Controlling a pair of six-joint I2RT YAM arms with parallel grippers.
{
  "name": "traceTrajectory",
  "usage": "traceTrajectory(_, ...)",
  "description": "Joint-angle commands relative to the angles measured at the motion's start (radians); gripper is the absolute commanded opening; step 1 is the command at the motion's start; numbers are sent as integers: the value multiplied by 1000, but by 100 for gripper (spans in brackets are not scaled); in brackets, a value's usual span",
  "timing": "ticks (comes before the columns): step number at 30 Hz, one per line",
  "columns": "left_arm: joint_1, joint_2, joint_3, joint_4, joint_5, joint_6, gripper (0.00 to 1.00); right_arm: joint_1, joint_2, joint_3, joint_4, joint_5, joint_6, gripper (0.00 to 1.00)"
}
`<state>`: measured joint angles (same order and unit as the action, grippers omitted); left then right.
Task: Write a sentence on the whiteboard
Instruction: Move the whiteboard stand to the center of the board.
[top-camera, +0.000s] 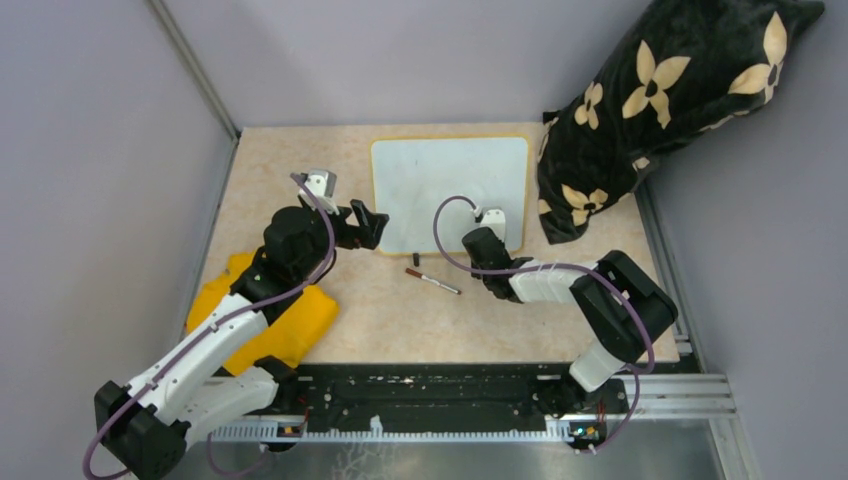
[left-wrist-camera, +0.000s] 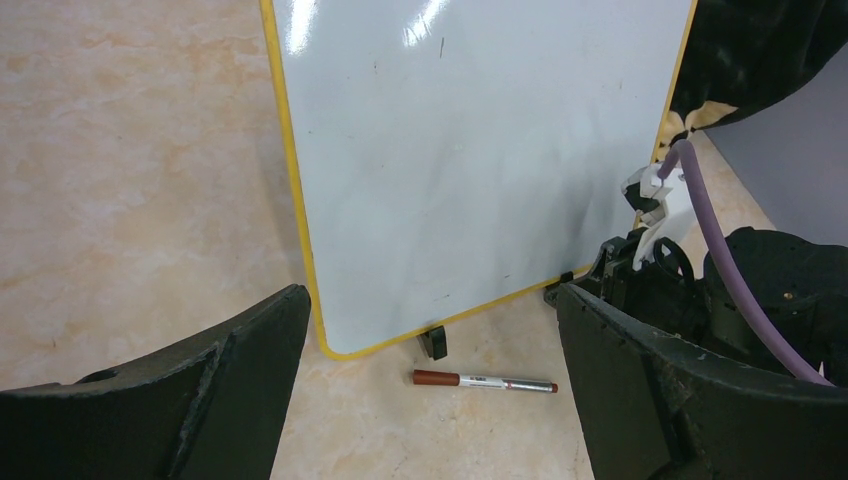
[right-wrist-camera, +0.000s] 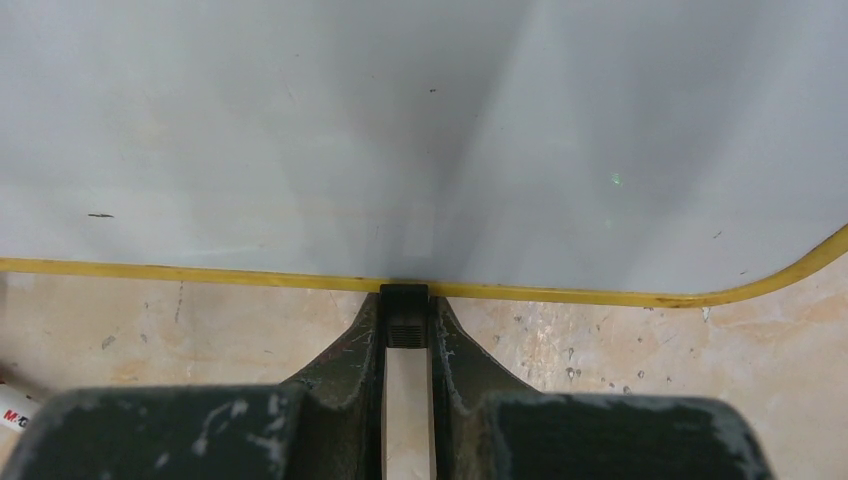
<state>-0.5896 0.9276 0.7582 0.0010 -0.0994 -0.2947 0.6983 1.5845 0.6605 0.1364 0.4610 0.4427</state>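
Observation:
The whiteboard (top-camera: 450, 180) with its thin yellow frame stands at the back middle of the table. It also shows in the left wrist view (left-wrist-camera: 470, 150) and the right wrist view (right-wrist-camera: 420, 130). Its white face carries only a few faint specks; no sentence shows. My right gripper (top-camera: 492, 224) (right-wrist-camera: 406, 312) is shut on the board's right black foot (right-wrist-camera: 405, 300) at the bottom edge. My left gripper (top-camera: 365, 225) (left-wrist-camera: 428, 300) is open and empty, by the board's lower left corner. A marker (top-camera: 433, 280) (left-wrist-camera: 485, 381) with a brown-red cap lies on the table before the board, near the other foot (left-wrist-camera: 433, 342).
A black pillow with cream flowers (top-camera: 660, 100) leans at the back right, close to the board's right side. A yellow cloth (top-camera: 295, 320) lies under my left arm at the front left. Grey walls close in the table on the left, back and right.

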Motion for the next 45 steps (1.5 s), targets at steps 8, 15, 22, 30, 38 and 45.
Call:
traceTrajectory(8, -5, -22, -4, 29, -7, 0, 99, 14, -67, -38, -40, 2, 21, 0)
traceTrajectory(15, -6, -27, -5, 27, -14, 0, 99, 15, -69, -34, -35, -11, 18, 0)
traceTrajectory(22, -6, -31, -4, 25, -19, 1, 99, 14, -97, -32, -36, -31, 25, 32)
traceTrajectory(30, -6, -34, -3, 23, -16, 2, 99, 15, -209, -53, -59, -52, 31, 54)
traceTrajectory(38, -6, -42, -3, 23, -14, 3, 99, 16, -431, -110, -180, -108, 6, 65)
traceTrajectory(45, -5, -51, -2, 25, -15, 5, 99, 34, -737, -165, -205, -327, -112, 62)
